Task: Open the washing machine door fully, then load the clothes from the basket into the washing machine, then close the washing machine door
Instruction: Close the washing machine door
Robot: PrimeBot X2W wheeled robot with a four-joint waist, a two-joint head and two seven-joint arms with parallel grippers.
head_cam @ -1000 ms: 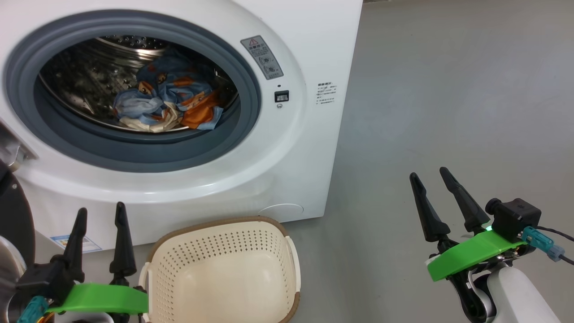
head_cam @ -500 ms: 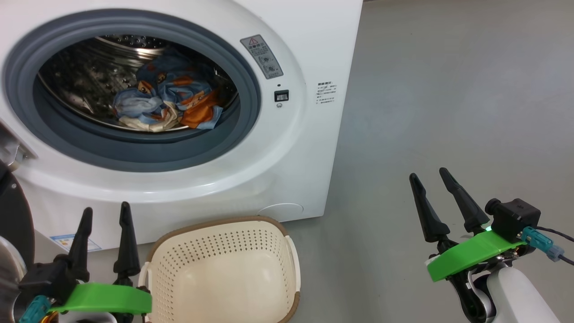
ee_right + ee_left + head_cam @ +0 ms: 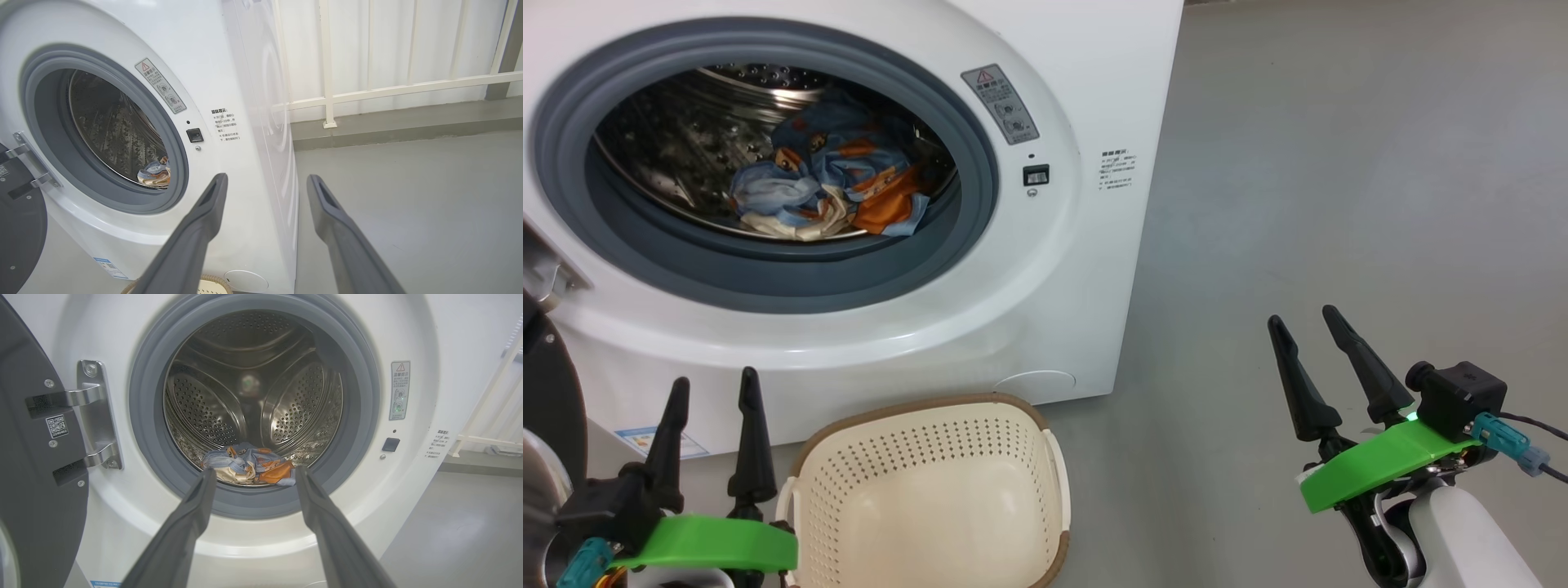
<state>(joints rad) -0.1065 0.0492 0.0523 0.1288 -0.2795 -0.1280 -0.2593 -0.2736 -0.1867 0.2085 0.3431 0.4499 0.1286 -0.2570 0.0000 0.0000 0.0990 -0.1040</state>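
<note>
Hovering at lower left of head view: left end effector [image 3: 712,377], released, fingers spread. Right end effector [image 3: 1301,315] at lower right, likewise released, above grey floor [image 3: 1339,163]. Basket [image 3: 931,465] at bottom centre, just beside left end effector. Washing machine [image 3: 1054,278] behind basket, upper left. Washing machine door [image 3: 547,408] swung open at left edge. Clothes [image 3: 825,192] heaped low in steel drum [image 3: 678,139], inside grey ring.

The clothes [image 3: 825,192] lay in the drum [image 3: 204,416] of the washing machine [image 3: 1062,269], with the door [image 3: 36,477] swung out at its left. The basket [image 3: 931,490] sat on the floor [image 3: 1339,163] just before the machine. The left gripper [image 3: 711,377] was beside the basket's left end, and the right gripper [image 3: 1301,314] was well apart on the right. A railing [image 3: 388,87] ran behind.
</note>
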